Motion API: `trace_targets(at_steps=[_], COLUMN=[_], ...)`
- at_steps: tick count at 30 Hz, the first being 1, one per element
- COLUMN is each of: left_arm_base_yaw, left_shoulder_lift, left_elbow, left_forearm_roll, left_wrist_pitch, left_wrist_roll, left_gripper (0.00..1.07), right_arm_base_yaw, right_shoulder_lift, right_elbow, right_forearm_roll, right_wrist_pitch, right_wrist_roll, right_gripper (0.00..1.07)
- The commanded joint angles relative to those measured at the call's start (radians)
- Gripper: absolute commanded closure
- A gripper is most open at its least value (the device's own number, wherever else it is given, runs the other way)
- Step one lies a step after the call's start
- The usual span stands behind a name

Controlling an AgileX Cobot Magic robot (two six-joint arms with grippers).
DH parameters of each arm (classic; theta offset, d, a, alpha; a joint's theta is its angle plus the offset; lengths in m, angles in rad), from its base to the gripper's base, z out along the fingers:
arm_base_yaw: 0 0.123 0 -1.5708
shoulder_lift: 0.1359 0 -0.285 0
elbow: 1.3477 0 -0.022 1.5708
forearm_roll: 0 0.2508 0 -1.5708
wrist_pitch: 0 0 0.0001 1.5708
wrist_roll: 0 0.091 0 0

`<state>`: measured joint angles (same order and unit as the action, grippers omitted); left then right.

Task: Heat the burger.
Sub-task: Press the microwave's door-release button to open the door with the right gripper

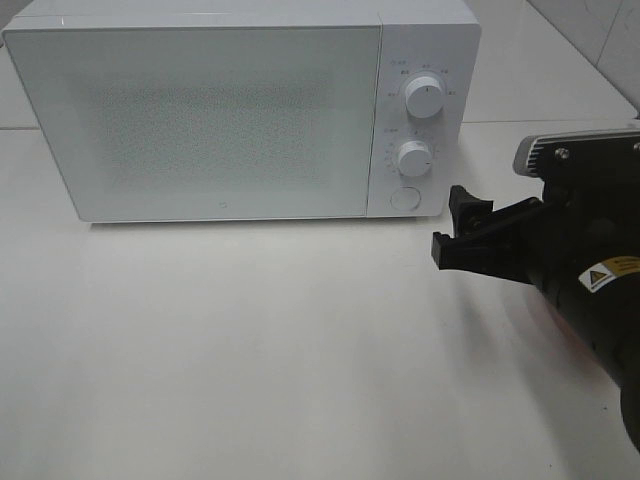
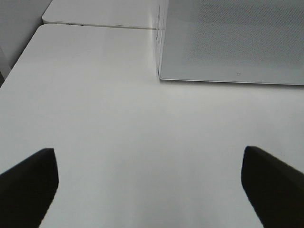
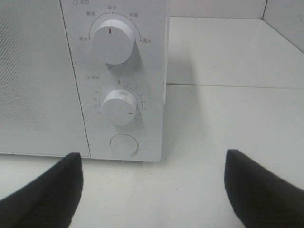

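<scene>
Burger out of sight, microwave (image 1: 200, 110) door shut, my right gripper (image 1: 452, 225) by the controls.

I can't see the burger anywhere. I take it to be behind the closed door, but the frosted front hides it. My right gripper hangs spread and empty just right of the panel, near the timer knob (image 3: 118, 107). My left gripper (image 2: 148, 156), also spread and empty, hovers over the table (image 1: 250, 350) at the near left. I judge the timer step is in hand: next I'd need to square up on that knob, close on it and turn.
</scene>
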<state>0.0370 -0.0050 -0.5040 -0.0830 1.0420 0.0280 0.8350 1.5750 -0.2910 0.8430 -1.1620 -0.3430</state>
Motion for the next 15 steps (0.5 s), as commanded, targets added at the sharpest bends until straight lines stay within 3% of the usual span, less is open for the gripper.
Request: trace_targets(at_steps=[1,5,15], left_arm_base_yaw=[0.002,0.002,0.002], left_shoulder_lift=[-0.021,-0.021,-0.021], left_elbow=[0.001,0.001,0.001], left_forearm_roll=[-0.001,-0.001,-0.001], left_wrist_pitch=[-0.004,-0.004,-0.004], left_wrist_roll=[0.000,0.000,0.000], left_gripper=[0.07,0.07,0.07], right_arm_base_yaw=[0.031,0.076,0.077], right_shoulder_lift=[0.013,0.042,0.073], right_elbow=[0.000,-0.022,-0.074], right_forearm_roll=[0.036,0.109,0.103], right_wrist_pitch=[-0.034,-0.043,-0.032], right_wrist_roll=[-0.002,0.000,0.020], right_gripper=[0.31,0.31,0.31])
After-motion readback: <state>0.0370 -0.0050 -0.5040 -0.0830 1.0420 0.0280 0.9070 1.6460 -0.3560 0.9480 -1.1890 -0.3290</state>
